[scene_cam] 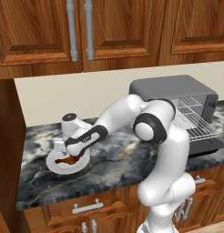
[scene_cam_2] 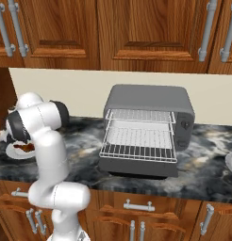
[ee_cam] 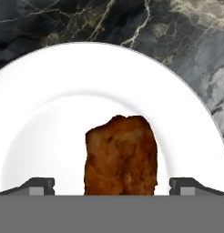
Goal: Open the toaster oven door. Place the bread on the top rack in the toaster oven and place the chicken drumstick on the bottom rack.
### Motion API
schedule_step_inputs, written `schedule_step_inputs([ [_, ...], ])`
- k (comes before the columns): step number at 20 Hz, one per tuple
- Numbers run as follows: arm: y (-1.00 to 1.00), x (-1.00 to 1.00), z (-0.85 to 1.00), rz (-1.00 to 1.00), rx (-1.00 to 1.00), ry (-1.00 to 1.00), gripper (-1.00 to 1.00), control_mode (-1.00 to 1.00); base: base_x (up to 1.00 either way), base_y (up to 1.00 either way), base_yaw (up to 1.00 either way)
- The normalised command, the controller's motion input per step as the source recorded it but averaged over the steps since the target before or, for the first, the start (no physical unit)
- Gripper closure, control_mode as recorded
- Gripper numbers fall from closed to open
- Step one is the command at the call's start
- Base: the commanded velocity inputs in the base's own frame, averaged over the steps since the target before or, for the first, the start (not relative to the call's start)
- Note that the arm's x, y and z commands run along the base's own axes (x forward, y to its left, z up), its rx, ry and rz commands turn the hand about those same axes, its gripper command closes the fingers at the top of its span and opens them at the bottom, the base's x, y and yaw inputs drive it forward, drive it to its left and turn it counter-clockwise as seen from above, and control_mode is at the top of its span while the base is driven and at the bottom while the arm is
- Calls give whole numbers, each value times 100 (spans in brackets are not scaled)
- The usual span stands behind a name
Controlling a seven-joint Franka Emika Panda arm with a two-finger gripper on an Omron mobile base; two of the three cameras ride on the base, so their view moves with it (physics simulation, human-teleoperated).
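Dark marbled counter runs under wooden cabinets, with a white plate toward its left end. On the plate lies the chicken drumstick, reddish-brown; in the hand view its lower part is hidden behind the gripper body, and in the left base view the arm's wrist covers most of it (only a dark sliver shows). The gripper hangs just over the plate with its jaws spread wide, one fingertip on each side of the drumstick and neither touching it. Well to the right of the plate stands the toaster oven, its door dropped flat. The top rack sits inside; the bottom rack is drawn out over the door. I cannot make out the bread. Bare counter lies between plate and oven.
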Motion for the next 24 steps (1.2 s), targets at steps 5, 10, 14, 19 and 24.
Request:
schedule_step_inputs([
  [5, 3, 5, -22, 0, 0, 2, -100, -100, 0, 0, 0],
  [10, 0, 4, -18, 0, 0, 0, -100, -100, 0, 0, 0],
  [14, 0, 5, -14, 0, 0, 0, -100, -100, 0, 0, 0],
  [19, 0, 2, -22, 0, 0, 2, -100, -100, 0, 0, 0],
  [24, 0, 5, -16, 0, 0, 3, 100, -100, 0, 0, 0],
])
